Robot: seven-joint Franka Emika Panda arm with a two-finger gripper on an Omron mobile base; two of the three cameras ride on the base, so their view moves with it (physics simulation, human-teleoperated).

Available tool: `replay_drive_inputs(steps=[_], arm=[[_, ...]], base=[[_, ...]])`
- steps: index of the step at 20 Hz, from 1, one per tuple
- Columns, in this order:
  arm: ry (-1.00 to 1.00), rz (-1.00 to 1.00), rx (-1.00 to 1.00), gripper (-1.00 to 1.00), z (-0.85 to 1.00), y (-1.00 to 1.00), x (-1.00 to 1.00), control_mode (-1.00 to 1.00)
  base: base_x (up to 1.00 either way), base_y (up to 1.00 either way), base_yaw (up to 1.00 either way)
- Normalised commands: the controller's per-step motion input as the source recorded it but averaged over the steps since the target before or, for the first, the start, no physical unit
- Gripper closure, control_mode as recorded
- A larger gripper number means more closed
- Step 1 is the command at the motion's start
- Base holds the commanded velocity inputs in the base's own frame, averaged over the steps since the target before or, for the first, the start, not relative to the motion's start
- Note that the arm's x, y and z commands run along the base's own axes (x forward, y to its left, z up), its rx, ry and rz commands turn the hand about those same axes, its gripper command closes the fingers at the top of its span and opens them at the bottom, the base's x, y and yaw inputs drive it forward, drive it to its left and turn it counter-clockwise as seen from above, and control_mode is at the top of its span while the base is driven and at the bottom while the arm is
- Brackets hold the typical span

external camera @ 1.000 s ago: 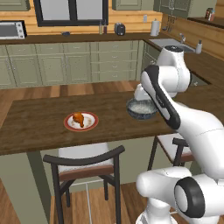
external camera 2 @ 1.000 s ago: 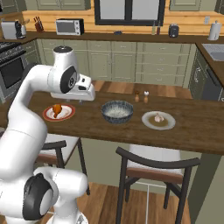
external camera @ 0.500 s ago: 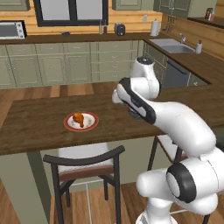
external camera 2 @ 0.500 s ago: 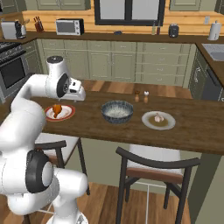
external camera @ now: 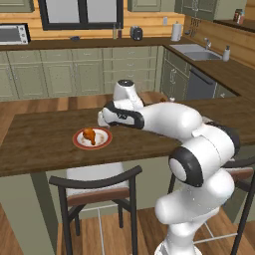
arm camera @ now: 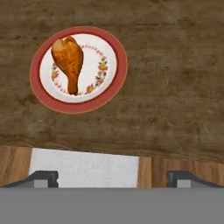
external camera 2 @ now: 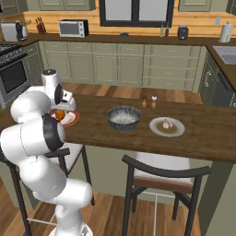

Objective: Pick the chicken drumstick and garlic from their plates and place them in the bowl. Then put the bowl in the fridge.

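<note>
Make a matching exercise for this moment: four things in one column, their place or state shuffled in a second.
Things:
1. chicken drumstick
2. garlic
3. bowl
4. end effector

Places or states:
A. empty, between the two plates
B. open, above the counter
C. on the red-rimmed plate
D. on the brown plate

Pairs: 1-C, 2-D, 3-A, 4-B

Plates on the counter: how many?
2. Red-rimmed plate under the chicken drumstick, by the arm; second plate holding the garlic, right of the bowl.
</note>
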Motion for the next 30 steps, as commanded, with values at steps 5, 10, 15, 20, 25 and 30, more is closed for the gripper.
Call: replay_drive_inputs(steps=[5, 10, 15, 20, 25, 30], arm=[[0.26, 0.06, -0.07, -1.00, 0.00, 0.68, 0.33, -1.00], [0.18, 0.01, -0.06, -1.00, -0.22, 0.59, 0.51, -1.00], [0.00, 0.00, -0.02, -1.00, -0.78, 0.13, 0.61, -1.00], [0.00, 0.00, -0.01, -1.00, -0.53, 0.22, 0.76, -1.00], [0.05, 0.00, -0.04, -1.00, -0.49, 0.19, 0.42, -1.00], [0.00, 0.06, -0.10, -1.00, -0.67, 0.00, 0.05, -1.00]], base=[[0.00, 0.00, 0.00], [0.00, 0.00, 0.00], [0.00, 0.00, 0.00], [0.00, 0.00, 0.00], [0.00, 0.00, 0.00], [0.00, 0.00, 0.00]])
